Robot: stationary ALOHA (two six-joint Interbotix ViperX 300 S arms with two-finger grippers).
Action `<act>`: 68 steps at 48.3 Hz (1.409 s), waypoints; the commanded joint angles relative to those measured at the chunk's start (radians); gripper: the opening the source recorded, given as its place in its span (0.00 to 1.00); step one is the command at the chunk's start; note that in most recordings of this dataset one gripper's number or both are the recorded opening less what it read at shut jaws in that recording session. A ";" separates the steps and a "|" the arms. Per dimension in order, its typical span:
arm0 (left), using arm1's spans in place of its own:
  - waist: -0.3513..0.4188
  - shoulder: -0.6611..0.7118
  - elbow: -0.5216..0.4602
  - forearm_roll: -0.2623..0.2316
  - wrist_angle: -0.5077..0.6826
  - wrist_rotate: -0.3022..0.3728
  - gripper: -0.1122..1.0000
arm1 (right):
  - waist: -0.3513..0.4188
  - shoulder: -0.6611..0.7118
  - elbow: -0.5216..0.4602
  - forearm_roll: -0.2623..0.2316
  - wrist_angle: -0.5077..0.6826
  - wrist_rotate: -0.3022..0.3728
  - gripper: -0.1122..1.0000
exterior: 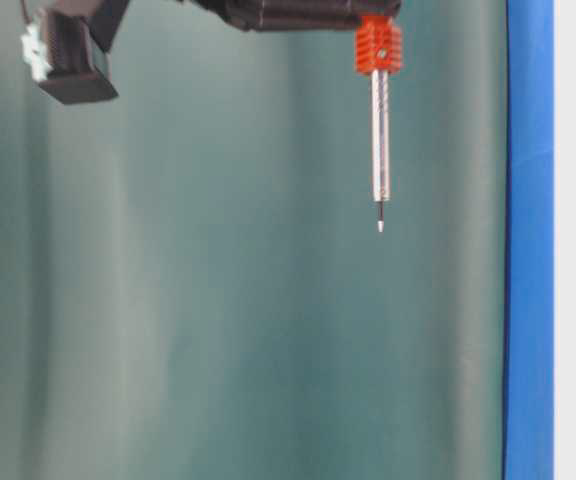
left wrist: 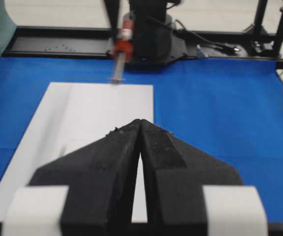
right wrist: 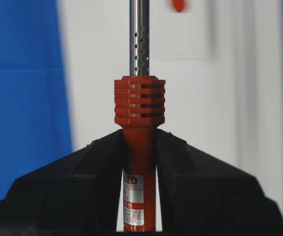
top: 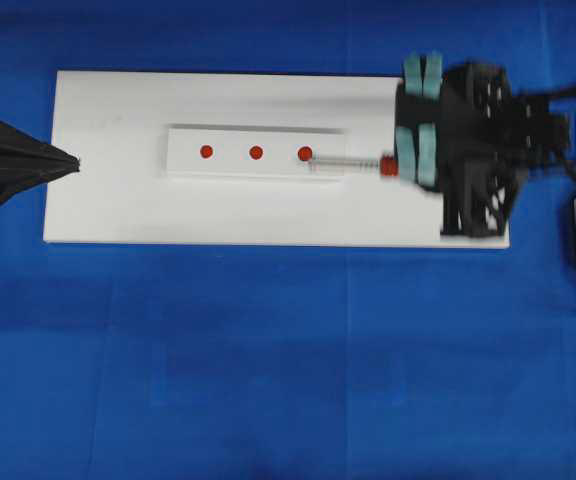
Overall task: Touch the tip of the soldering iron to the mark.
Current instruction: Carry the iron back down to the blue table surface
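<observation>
My right gripper is shut on the orange-red handle of the soldering iron, just behind its ribbed collar. In the overhead view the silver shaft points left from the right gripper. The tip lies just beside the rightmost of three red marks on a raised white strip. In the table-level view the tip hangs clear of the board, touching nothing. My left gripper is shut and holds nothing. It sits at the board's left edge.
The white board lies on a blue cloth. The two other red marks sit further left on the strip. The right arm's black body overhangs the board's right end.
</observation>
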 commanded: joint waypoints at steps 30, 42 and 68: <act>-0.015 0.005 -0.011 0.002 -0.023 -0.026 0.10 | 0.453 0.078 -0.061 -0.235 0.063 0.540 0.16; -0.015 0.005 -0.011 0.002 -0.025 -0.026 0.10 | 0.433 0.173 -0.137 -0.250 -0.006 0.522 0.16; -0.015 0.005 -0.009 0.002 -0.034 -0.032 0.10 | 0.325 0.511 -0.480 -0.252 -0.066 0.439 0.16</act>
